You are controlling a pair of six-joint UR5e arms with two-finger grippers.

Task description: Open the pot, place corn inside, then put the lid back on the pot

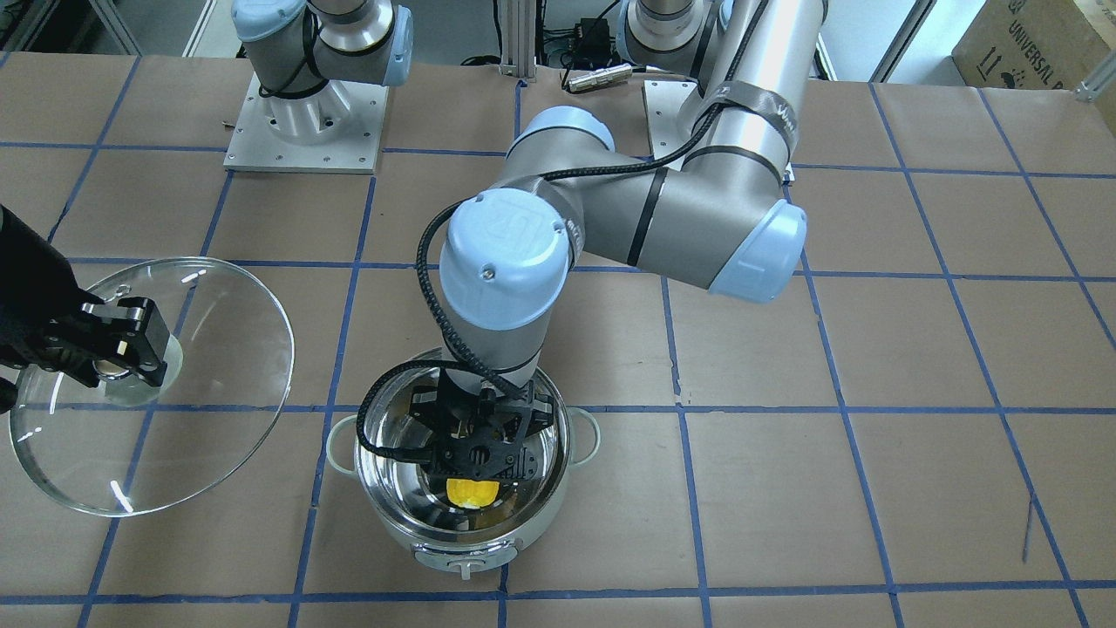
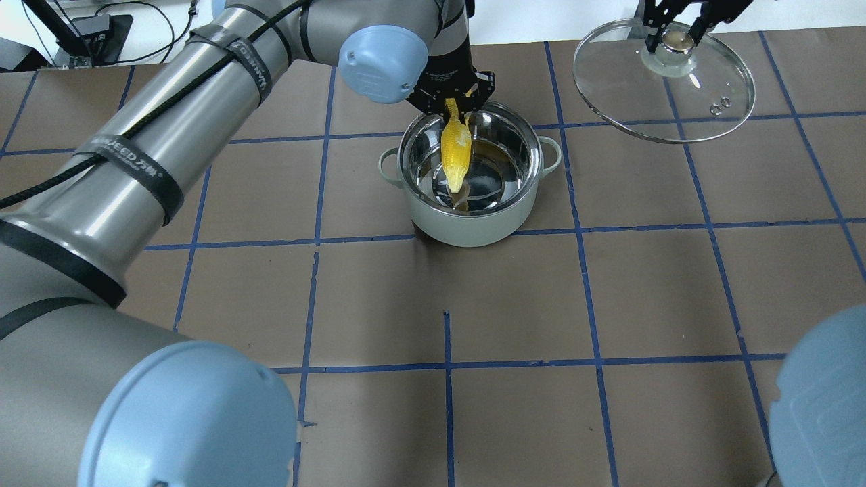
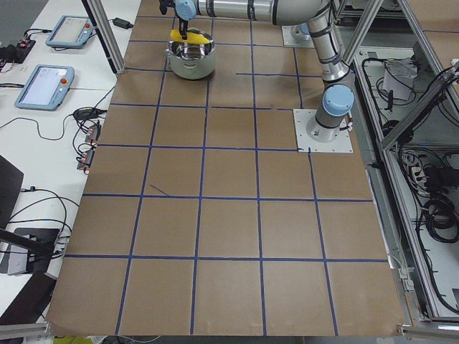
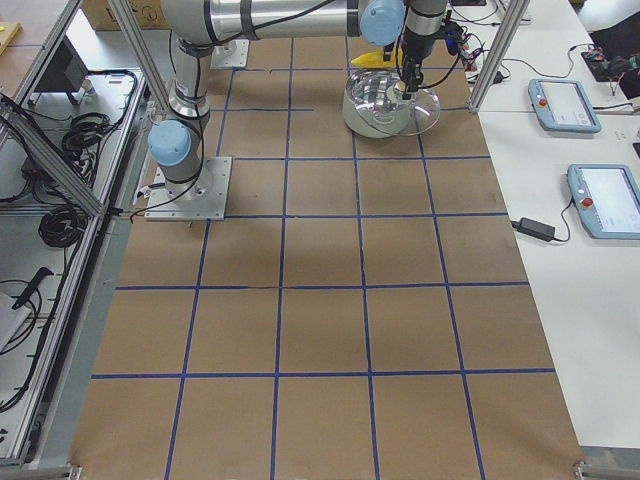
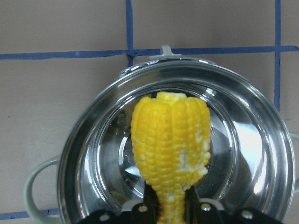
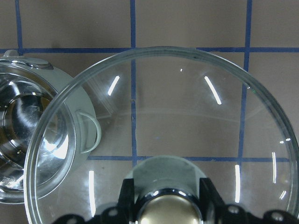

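Observation:
The pot [image 2: 473, 226] stands open on the brown table, its steel inside bare; it also shows in the front view [image 1: 471, 536] and the left wrist view [image 5: 261, 140]. My left gripper [image 2: 452, 101] is over the pot, shut on one end of the yellow corn [image 2: 455, 152], which hangs down into the pot [image 5: 170, 140]. I cannot tell whether the corn touches the bottom. My right gripper [image 2: 676, 37] is shut on the knob of the glass lid [image 2: 703, 101]. It holds the lid about level in the air, to the pot's right in the overhead view [image 6: 187, 116].
The table is brown paper with a blue tape grid. The two arm base plates [image 1: 305, 131] sit at the robot's side. The left arm's elbow [image 1: 750, 244] hangs over the table's middle. Pendants [image 4: 600, 200] lie on the white bench beyond the table's edge.

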